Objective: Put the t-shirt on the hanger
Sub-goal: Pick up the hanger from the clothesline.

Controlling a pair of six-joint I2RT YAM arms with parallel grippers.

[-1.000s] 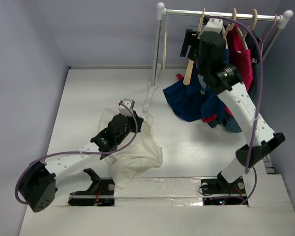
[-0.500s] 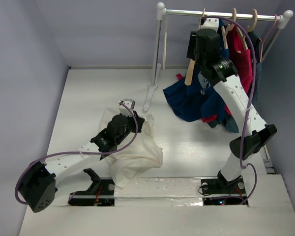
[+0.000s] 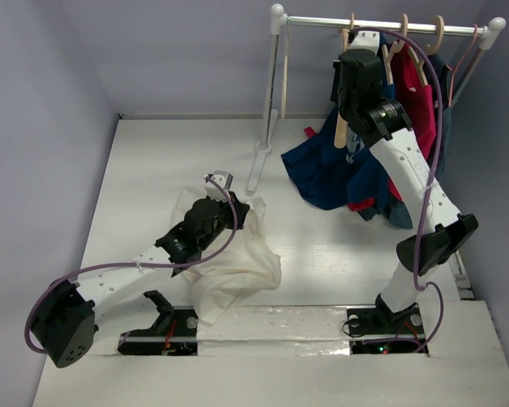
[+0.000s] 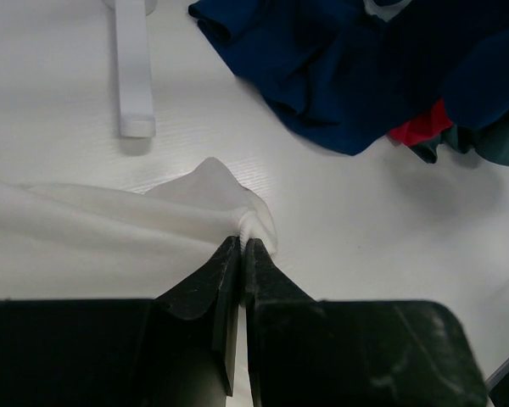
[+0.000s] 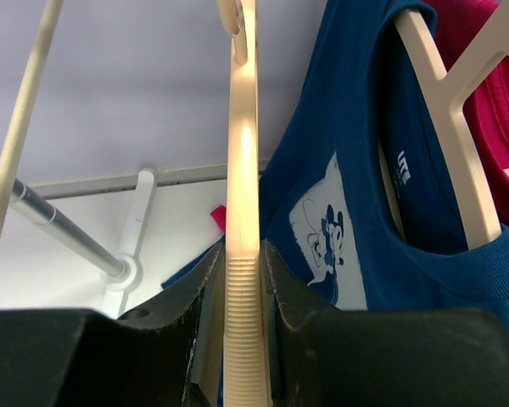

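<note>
While the left gripper (image 4: 242, 242) is clamped on a small fold of the t-shirt (image 4: 110, 225), the rest of that shirt lies in a loose, rumpled heap on the table (image 3: 153, 170), near the left arm's base with its top edge close to the foot of the rack. The pinch sits at one edge of the cloth, though which edge, hem or sleeve or collar, I cannot tell. Up at the rail (image 3: 382, 25), the right gripper (image 5: 241, 263) is closed on the hanger (image 5: 242, 195), its fingers pressed to either flat face of the wood below the hook. The hook appears to sit over the rail, just beside the hanger that carries the navy shirt (image 5: 356, 170), with the red shirt (image 3: 420, 93) further along. The t-shirt looks thin, light and limp, so it will likely sag and fold on itself wherever it is lifted. It should not slip from a tight pinch, but one pinch point will give a dangling bundle rather than an open neck. A hold at the collar or a shoulder seam would probably serve better, since the hanger's arm has to pass through the neck opening. The hanger is stiff and smooth, and a grip near its middle, as now, should keep it from swinging. The sheer fabric could snag on the hook or bunch on one sloping arm, so the cloth wants spreading, not dragging.
</note>
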